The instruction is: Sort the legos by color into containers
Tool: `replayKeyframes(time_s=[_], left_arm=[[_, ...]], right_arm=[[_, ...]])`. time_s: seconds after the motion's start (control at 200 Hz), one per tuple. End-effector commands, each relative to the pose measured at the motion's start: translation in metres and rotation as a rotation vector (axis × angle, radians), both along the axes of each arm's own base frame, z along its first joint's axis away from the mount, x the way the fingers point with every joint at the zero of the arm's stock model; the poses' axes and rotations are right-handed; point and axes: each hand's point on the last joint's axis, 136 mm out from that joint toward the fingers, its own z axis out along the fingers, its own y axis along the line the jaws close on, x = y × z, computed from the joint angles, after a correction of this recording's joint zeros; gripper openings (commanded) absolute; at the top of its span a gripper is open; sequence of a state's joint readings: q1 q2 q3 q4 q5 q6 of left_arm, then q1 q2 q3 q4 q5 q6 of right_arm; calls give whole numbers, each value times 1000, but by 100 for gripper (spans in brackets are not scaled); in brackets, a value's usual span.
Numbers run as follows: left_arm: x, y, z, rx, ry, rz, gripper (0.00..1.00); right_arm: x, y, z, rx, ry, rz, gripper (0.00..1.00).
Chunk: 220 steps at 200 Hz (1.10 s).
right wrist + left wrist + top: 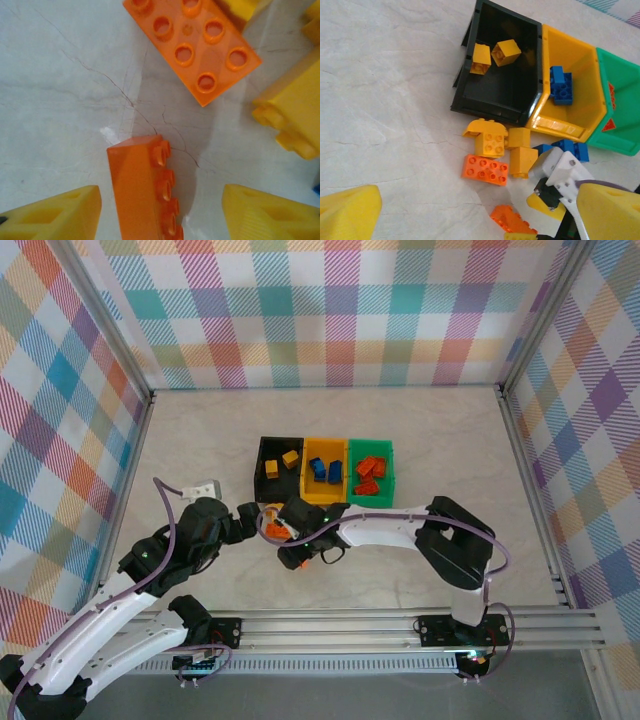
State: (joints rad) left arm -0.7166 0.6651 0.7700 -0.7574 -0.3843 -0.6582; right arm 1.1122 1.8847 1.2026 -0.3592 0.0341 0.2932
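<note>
Right gripper (160,195), partly open and empty, straddles an orange brick (140,185) lying on its side; closing off-centre could tip it or squirt it across the surface (60,75).

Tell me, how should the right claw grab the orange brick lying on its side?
Likely from straight above, pinching its two long sides. The orange brick lies tipped, studs pointing sideways, and the open right gripper straddles it with a finger on either side.
</note>
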Motion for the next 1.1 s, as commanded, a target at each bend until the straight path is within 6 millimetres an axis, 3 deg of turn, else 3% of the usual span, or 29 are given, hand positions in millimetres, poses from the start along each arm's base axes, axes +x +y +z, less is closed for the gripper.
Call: replayKeyframes(time_s=[0.0, 0.2, 0.35, 0.515, 0.625, 0.78, 0.895, 1.095], left_arm=[[-1, 5, -4, 20, 2, 9, 100], [0, 6, -3, 27, 3, 15, 100], [0, 5, -4, 21, -1, 14, 100], [4, -4, -9, 14, 14, -14, 100], [8, -14, -13, 3, 16, -45, 100], [10, -23, -17, -24, 8, -70, 100], [11, -27, -19, -46, -4, -87, 100], [11, -25, -29, -78, -25, -67, 100]], right_arm=[[-8, 4, -13, -36, 9, 31, 60], [-10, 3, -14, -24, 7, 16, 37], [-14, 0, 7, 58, -6, 4, 26], [-6, -26, 40, 110, -80, -79, 22], [25, -65, 72, 115, -179, -210, 21], [85, -131, 106, 162, -227, -483, 21], [130, -163, 108, 152, -201, -629, 20], [195, -180, 88, 94, -138, -761, 21]])
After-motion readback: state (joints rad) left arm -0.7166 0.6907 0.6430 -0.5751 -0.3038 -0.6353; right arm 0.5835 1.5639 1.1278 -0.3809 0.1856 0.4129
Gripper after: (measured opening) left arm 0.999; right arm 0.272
